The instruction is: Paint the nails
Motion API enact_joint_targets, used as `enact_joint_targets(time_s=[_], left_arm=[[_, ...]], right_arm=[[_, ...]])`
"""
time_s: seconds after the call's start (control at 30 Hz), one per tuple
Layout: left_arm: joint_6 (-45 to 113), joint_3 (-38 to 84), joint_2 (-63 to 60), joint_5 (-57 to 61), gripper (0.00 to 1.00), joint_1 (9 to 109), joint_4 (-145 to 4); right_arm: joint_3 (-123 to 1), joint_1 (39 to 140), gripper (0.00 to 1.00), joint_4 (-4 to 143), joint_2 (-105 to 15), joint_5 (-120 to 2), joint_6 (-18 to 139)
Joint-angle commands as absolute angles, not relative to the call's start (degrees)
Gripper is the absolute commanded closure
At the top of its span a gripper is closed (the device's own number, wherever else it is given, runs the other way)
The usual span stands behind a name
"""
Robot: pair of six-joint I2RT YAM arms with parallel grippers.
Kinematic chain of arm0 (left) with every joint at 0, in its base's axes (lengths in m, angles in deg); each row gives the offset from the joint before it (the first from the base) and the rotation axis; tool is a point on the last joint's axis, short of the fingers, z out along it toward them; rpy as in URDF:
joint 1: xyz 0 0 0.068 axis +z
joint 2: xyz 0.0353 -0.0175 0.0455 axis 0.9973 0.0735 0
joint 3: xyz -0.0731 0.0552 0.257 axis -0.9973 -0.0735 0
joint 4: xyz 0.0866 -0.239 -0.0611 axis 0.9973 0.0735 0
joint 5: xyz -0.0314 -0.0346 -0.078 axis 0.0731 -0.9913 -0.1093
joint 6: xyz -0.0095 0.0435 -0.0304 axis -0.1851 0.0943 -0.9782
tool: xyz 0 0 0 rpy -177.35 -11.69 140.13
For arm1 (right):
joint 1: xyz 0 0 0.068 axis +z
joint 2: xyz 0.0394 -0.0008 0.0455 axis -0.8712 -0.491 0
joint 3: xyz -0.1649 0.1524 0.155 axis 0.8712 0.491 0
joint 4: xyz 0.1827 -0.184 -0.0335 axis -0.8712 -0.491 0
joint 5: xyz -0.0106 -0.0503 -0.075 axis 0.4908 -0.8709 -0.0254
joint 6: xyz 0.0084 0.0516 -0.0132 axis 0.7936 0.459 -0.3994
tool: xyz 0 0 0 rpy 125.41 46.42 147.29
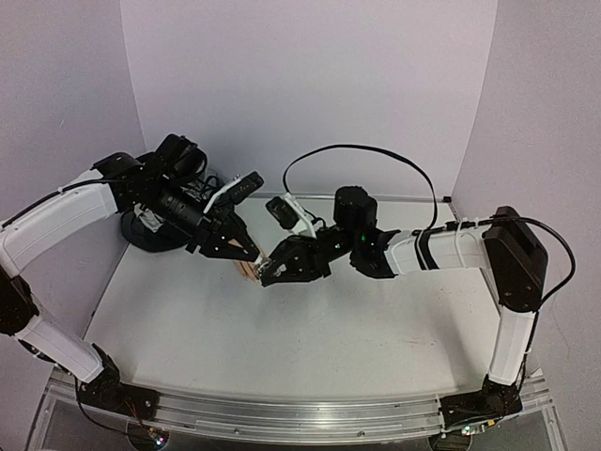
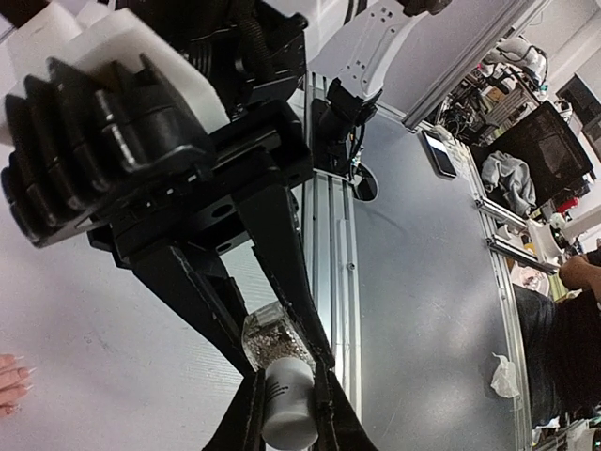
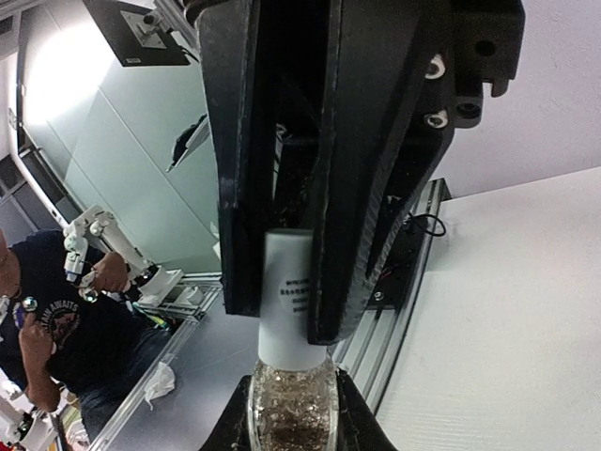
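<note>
Meeting over the middle of the white table point(image 1: 310, 329), the left gripper point(image 1: 252, 256) and right gripper point(image 1: 268, 275) share one small bottle point(image 2: 275, 340). The right gripper's jaws are clamped on its clear, glitter-filled glass body. The left gripper's jaws are clamped on its white cap point(image 3: 289, 299), which sits on the bottle's neck. In the wrist views the two pairs of fingers approach end to end along the bottle.

The nails point(image 2: 19, 374) show at the left edge of the left wrist view, on pale peach fingertips lying on the table, well off to the side of the bottle and apart from it. From above, the mannequin hand point(image 1: 246, 267) lies directly under the joined grippers, which cover most of it. Only a strip of peach fingers shows there, and the nails cannot be made out. A dark rounded object point(image 1: 150, 235) lies behind the left arm. A black cable point(image 1: 376, 155) loops above the right arm, and an aluminium rail point(image 1: 282, 413) runs along the near edge.
</note>
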State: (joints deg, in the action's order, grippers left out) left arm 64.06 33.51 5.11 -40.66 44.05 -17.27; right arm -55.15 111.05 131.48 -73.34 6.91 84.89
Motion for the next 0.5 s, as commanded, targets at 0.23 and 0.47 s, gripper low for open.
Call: enact_joint_targets(time_s=[0.23,0.47], left_arm=[[60.05,34.53,3.14,-28.35,0.66,42.37,-14.87],[49.55,27.30,-9.58,-15.61,0.32,46.72,-25.07]], right_arm=[[-57.76,111.21,1.00,150.84,-67.25,-1.34,85.57],[-50.88,109.55,1.00,133.86,-61.02,-20.69,67.44]])
